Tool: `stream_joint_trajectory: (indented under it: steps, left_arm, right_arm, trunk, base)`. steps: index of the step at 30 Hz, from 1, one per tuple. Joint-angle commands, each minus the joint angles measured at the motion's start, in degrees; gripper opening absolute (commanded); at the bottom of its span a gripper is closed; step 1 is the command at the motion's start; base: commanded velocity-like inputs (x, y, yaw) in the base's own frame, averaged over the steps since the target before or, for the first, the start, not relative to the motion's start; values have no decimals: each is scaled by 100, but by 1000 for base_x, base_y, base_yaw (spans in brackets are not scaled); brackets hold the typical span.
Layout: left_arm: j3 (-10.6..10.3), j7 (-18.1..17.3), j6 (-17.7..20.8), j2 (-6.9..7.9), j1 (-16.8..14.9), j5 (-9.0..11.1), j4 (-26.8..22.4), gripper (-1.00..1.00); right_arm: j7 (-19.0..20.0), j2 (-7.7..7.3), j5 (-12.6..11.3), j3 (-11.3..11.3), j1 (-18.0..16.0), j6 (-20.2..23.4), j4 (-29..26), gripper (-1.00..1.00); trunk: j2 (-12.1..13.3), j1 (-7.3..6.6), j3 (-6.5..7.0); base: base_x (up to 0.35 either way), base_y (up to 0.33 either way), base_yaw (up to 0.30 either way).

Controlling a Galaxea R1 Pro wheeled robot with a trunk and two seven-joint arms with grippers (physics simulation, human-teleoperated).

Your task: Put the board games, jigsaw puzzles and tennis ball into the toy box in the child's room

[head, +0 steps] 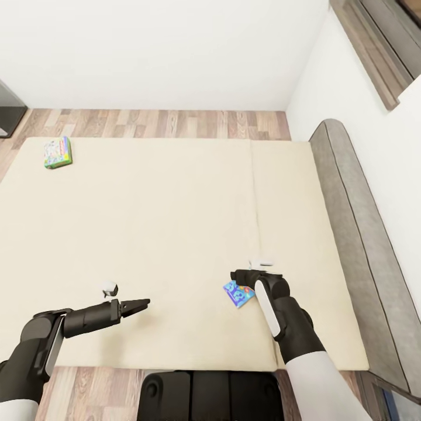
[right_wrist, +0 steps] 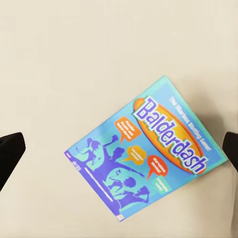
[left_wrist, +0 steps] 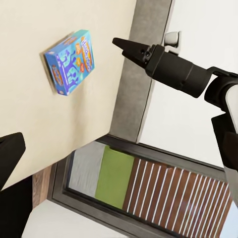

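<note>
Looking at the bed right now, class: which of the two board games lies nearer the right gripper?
The small blue Balderdash box, right beside the right gripper near the bed's front edge. The green-edged box lies at the far corner.

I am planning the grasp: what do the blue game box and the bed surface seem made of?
Balderdash box: probably glossy printed cardboard, judging by its sharp edges, flat lid and bright print. Bed mattress: apparently matte beige fabric, uniform, with one seam line; its softness cannot be judged.

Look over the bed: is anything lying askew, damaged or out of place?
Nothing looks damaged. The small blue Balderdash game box lies flat but skewed to the beige mattress edges, below the right claw; the green-edged game box sits near a far corner.
</note>
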Motion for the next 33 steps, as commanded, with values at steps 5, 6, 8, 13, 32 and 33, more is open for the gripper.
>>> stream_joint_trajectory:
  steps: [5, 6, 8, 13, 32, 33]
  left_arm:
    - [1, -23, 60, 1, -2, -3, -1, 100]
    - [1, -23, 60, 1, -3, -3, -1, 100]
    - [1, -24, 60, 1, -2, -3, -1, 100]
    - [1, -29, 63, 1, -2, -3, -1, 100]
    - [-12, -121, 111, 11, 3, 49, -306, 100]
    - [-15, -123, 113, 10, 3, 51, -366, 100]
  right_arm:
    - [-57, 0, -59, 4, -2, 11, -5, 100]
    - [-57, 0, -59, 4, -2, 10, -5, 100]
    - [-57, 0, -59, 4, -2, 9, -5, 100]
    - [-57, 0, -57, 4, -2, 7, -5, 100]
    - [-55, 0, -62, 4, -2, -37, -5, 100]
    - [-56, 0, -61, 4, -2, -37, -5, 100]
  trunk:
    - [-9, 3, -53]
    - [-9, 3, -63]
    - [-9, 3, -81]
    - [-9, 3, -128]
    - [-9, 3, -306]
    - [-9, 3, -315]
  base:
    - [0, 0, 0]
    - [0, 0, 0]
    - [0, 0, 0]
    - [0, 0, 0]
    - [0, 0, 0]
    - [0, 0, 0]
